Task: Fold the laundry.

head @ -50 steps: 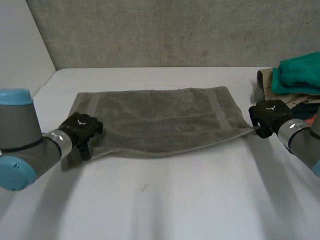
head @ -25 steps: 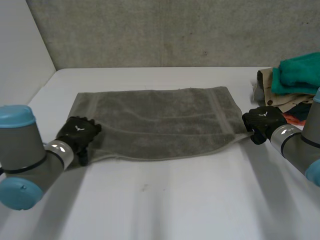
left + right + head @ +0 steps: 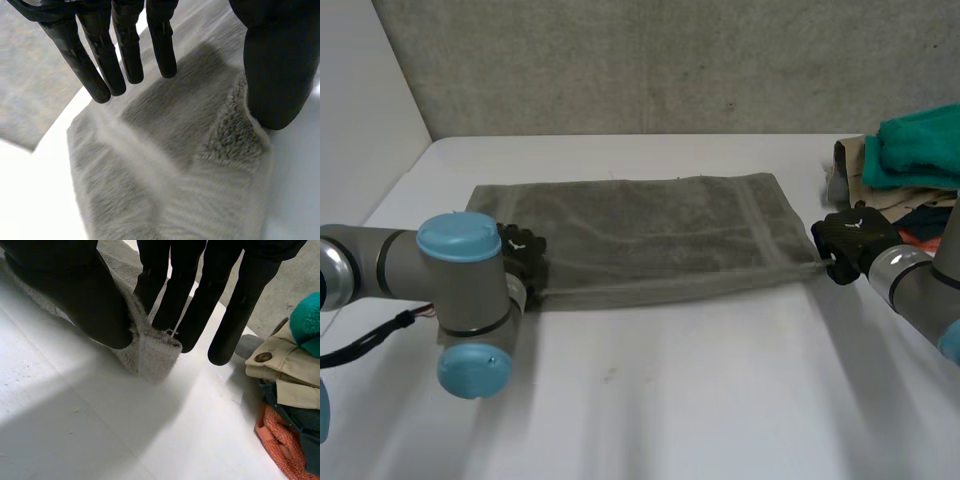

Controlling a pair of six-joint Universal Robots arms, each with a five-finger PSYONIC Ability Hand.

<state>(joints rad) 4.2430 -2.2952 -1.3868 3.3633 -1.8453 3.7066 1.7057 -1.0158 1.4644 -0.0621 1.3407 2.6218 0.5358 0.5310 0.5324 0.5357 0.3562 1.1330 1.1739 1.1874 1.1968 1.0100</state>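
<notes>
1. Towel (image 3: 660, 235): spread flat on the worktop (image 3: 670, 400). One short end lies just beside the pile of clothes (image 3: 910, 165), the other well away from it.
2. Step in hand, by my reading: first fold. The long edge with a hand at each corner goes over onto the opposite long edge. That edge runs straight and tight. To do it well, raise both corners together and level, hold the tension, and land hem on hem with corners matched. Slack in the middle would likely skew the crease.
3. Look: grey-olive terry, thick nap, a woven band across near each short end. It lies smooth, with faint ripples only. Limp; I expect it to sag once lifted.
4. Right hand (image 3: 850, 238): at the corner next to the pile. Fingers (image 3: 175, 295) are close together, pinching the corner against the thumb, and a stub of hem pokes out past them.
5. Left hand (image 3: 525, 248): at the corner farthest from the pile. Fingers (image 3: 130, 50) are straight and slightly spread above the cloth, with the thumb tip at the hem, apart from them. No closed pinch seen, so secure the corner before lifting.
6. Pile: near the right hand, so swing clear of it.
</notes>
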